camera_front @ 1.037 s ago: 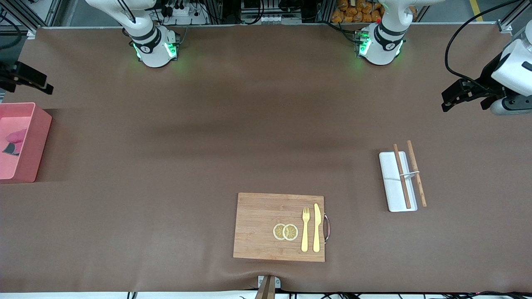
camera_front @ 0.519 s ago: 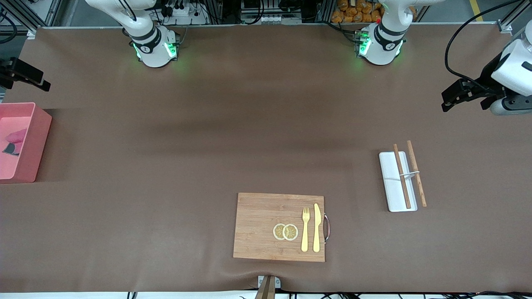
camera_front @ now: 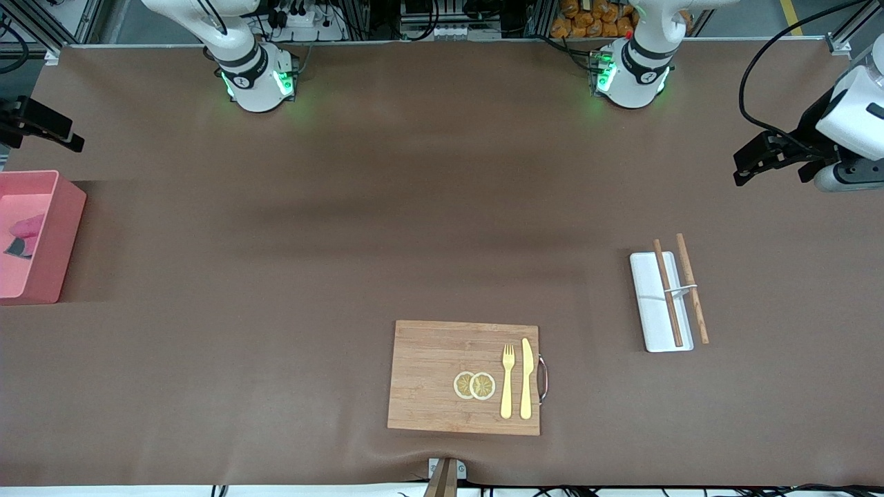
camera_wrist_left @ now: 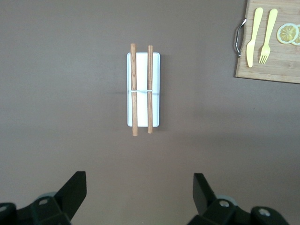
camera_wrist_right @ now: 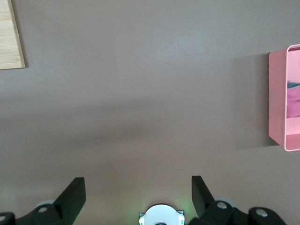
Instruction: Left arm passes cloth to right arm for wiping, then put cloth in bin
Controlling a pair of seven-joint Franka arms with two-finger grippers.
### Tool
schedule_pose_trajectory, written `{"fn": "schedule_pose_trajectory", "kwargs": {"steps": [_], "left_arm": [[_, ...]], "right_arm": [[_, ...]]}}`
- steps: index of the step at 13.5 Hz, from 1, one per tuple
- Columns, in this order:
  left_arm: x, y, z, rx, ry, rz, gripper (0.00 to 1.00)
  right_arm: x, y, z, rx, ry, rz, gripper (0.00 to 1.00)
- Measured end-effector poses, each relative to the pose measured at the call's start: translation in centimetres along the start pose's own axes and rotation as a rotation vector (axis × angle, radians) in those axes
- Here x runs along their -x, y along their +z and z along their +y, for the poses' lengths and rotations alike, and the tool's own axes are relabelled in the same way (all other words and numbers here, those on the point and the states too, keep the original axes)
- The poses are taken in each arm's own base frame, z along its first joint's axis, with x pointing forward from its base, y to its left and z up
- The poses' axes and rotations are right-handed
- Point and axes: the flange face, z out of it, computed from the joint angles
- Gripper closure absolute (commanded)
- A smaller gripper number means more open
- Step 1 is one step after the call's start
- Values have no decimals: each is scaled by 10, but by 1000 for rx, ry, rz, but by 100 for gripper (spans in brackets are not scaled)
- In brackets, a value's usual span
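Cloth [camera_front: 21, 238] lies in bin [camera_front: 62, 235] at table's edge.

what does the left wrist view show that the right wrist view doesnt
Only the left wrist view: the white tray with two chopsticks across it, plus the fork, knife and lemon slices on the board, and the open left gripper.

Only the right wrist view: the pink bin holding the cloth, and the open right gripper.

Both: the brown table and part of the wooden cutting board.
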Motion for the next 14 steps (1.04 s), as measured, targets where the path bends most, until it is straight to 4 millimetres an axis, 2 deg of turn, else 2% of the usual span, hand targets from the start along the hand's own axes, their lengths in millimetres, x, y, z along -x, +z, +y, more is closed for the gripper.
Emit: {"fn": "schedule_pose_trajectory", "kwargs": {"steps": [10,12,14], "left_arm": [[0,0,0,0,0,1,0],[0,0,0,0,0,1,0],[0,0,0,0,0,1,0]], "right_arm": [[-1,1,5,-1,10,0,0],[-7,8,6,-1,12,3,0],[-23,29,6,0,14,10,0]]}}
